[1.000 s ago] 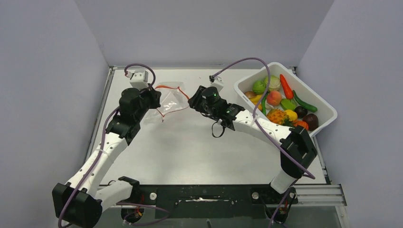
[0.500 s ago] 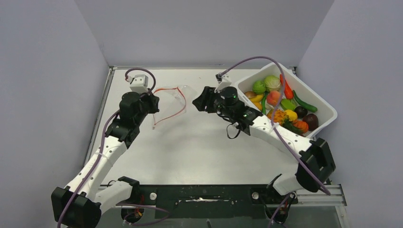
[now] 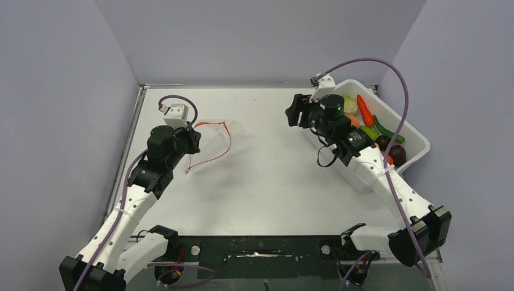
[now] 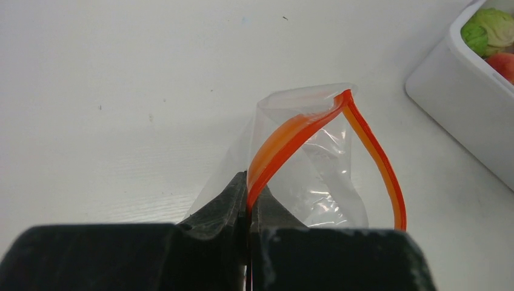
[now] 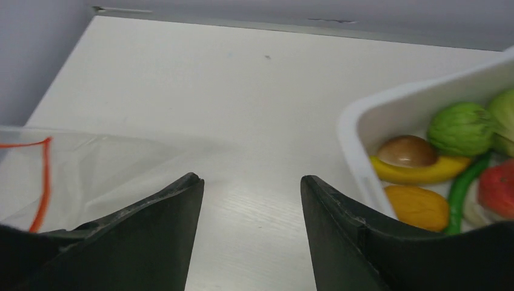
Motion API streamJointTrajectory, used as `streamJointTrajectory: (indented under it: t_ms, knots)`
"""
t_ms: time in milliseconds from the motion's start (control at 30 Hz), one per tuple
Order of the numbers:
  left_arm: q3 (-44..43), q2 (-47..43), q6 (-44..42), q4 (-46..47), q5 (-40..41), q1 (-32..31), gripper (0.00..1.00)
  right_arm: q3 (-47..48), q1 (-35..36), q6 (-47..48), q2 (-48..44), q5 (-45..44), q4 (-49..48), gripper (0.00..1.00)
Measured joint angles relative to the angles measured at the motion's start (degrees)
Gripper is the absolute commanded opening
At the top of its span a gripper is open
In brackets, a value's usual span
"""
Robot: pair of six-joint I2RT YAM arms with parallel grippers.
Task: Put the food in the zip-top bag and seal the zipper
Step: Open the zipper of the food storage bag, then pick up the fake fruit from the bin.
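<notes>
Left gripper (image 4: 248,203): clenched on one lip of the bag, pinching the red-orange strip and holding it up off the desk (image 3: 267,182).

Bag (image 3: 213,140): far-left part of the desk, just beyond the left gripper; the mouth gapes in a loop and no food shows inside.

Zipper (image 4: 294,134): unsealed, its two halves bowed apart and meeting only at the far corner.

Right gripper (image 5: 251,182): released, jaws spread and holding nothing, hovering just beside the tub's left corner and well apart from the bag.

Tub (image 3: 418,144): white, at the far right of the desk.

Food (image 5: 462,128): all of it piled in the tub, including a green ball, a banana, a red carrot and an orange piece.

Stage, as judged: bag held open, first piece not yet picked.

Risk, grip: the film is thin and pinched at a single lip, so a tug or a bump from an incoming piece could pull it free and let the mouth fall shut.

Risk, pick: the toys look glossy and crowded together, so one could squirt out of the gripper or drag a neighbour over the rim.

Risk, drop: the opening is narrow, so a piece released off-centre would likely land on the loose lip and roll onto the desk.
</notes>
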State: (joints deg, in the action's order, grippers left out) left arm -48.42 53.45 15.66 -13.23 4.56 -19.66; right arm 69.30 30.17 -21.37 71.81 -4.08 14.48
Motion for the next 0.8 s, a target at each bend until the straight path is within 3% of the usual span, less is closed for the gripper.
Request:
streamJointTrajectory:
  t_ms: [300,567,800]
  knots:
    - [3.8,-3.1,-1.4,-0.7,-3.0,-0.1,0.0,2.4,-15.9,6.7,4.3,-8.2,8.8,0.68]
    - [3.8,-4.3,-1.4,-0.7,-3.5,-0.2,0.0,-2.6,-32.2,9.5,6.4,-7.6,8.9,0.67]
    - [4.1,-5.6,-1.6,-0.8,-3.5,-0.8,0.0,-2.6,-35.4,13.4,17.6,-4.8,4.3,0.65]
